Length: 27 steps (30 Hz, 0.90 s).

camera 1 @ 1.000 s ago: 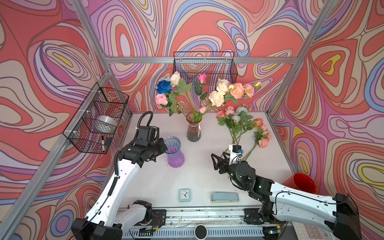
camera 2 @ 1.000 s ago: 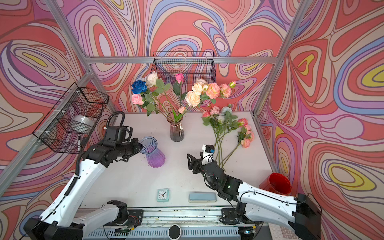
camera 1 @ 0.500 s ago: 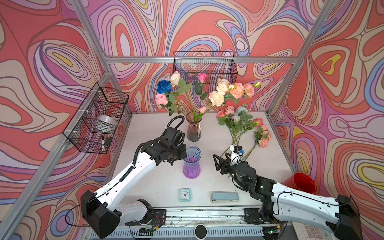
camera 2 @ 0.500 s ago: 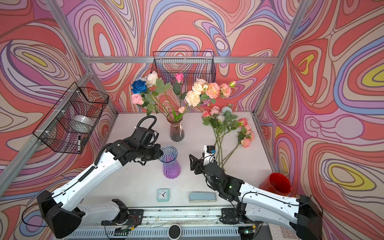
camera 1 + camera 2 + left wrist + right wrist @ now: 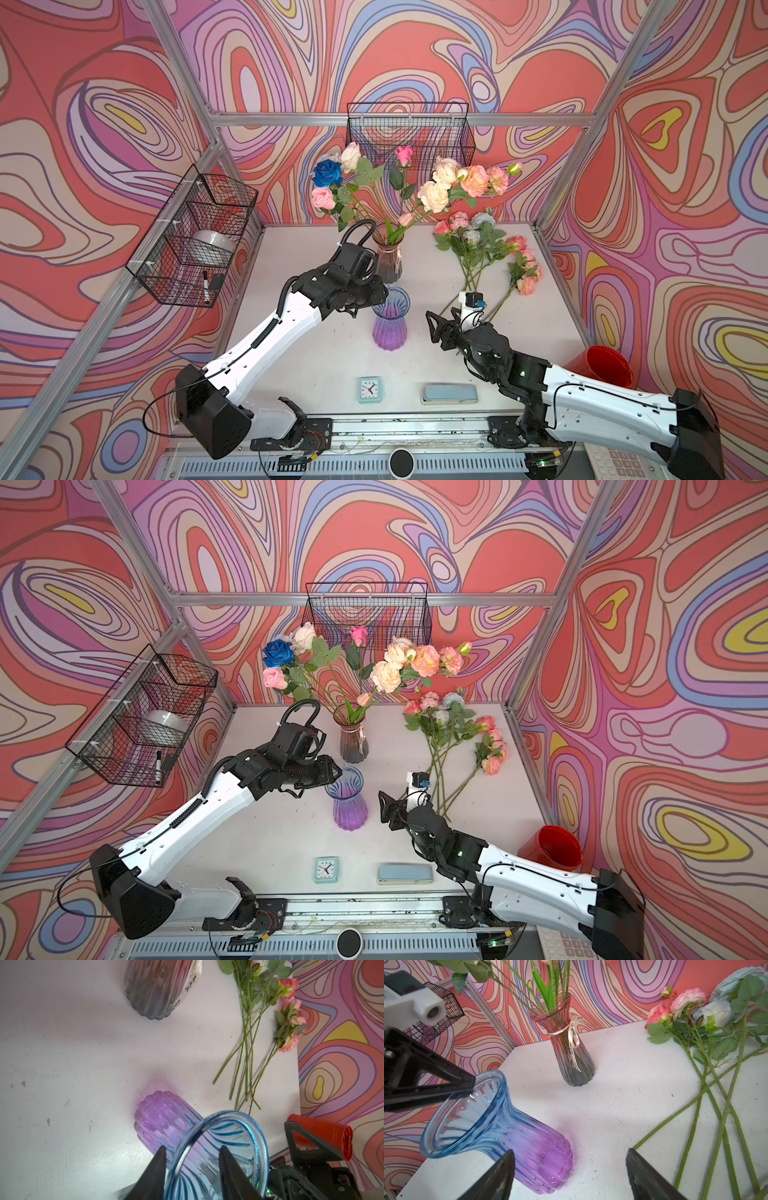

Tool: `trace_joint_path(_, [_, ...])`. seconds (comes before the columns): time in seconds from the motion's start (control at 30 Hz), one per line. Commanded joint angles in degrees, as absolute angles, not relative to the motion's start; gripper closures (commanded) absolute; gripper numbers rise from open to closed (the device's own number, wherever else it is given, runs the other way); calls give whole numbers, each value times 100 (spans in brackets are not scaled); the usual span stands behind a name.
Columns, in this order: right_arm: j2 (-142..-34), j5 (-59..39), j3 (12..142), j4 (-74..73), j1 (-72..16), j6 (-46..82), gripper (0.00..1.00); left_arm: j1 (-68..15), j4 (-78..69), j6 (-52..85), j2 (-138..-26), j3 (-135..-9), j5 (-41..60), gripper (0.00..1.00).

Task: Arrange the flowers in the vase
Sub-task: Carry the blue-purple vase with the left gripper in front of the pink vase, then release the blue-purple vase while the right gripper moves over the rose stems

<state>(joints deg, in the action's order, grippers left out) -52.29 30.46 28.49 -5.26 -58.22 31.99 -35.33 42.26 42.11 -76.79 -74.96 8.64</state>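
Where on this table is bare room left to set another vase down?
Bare table between the dark vase and the loose flowers; also in front, between the left arm and the clock. Crowded: the back right, where stems fan toward the right gripper.

The white table (image 5: 436, 266) is scuffed and speckled with small marks. Near its middle a blue-and-purple vase (image 5: 390, 328) stands upright. Just behind it, toward the back wall, stands a dark ribbed vase (image 5: 388, 264) tied with a cream ribbon. On the right side the loose flowers (image 5: 478, 253) lie flat with their stems crossing and their heads toward the back. Near the front edge lie a small clock (image 5: 369, 389) and, apart from it, a blue-grey case (image 5: 450, 393).
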Motion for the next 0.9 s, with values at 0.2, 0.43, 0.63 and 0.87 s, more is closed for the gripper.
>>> trace_joint_path(0.2, [-5955, 2651, 3586, 747, -5278, 3840, 17, -3577, 4008, 3995, -7127, -8280, 686, 25])
trace_joint_path(0.43, [-7236, 928, 4011, 1054, -3085, 3786, 26, -3577, 3596, 3759, -6041, -7765, 719, 0])
trace_joint_path(0.63, [-8245, 1059, 4678, 1148, -2336, 3638, 30, -3574, 3188, 3835, -4715, -6436, 735, 0])
trace_joint_path(0.87, [-9375, 1116, 5633, 1488, -1511, 3331, 44, -3577, 2940, 4117, -3208, -5003, 703, 0])
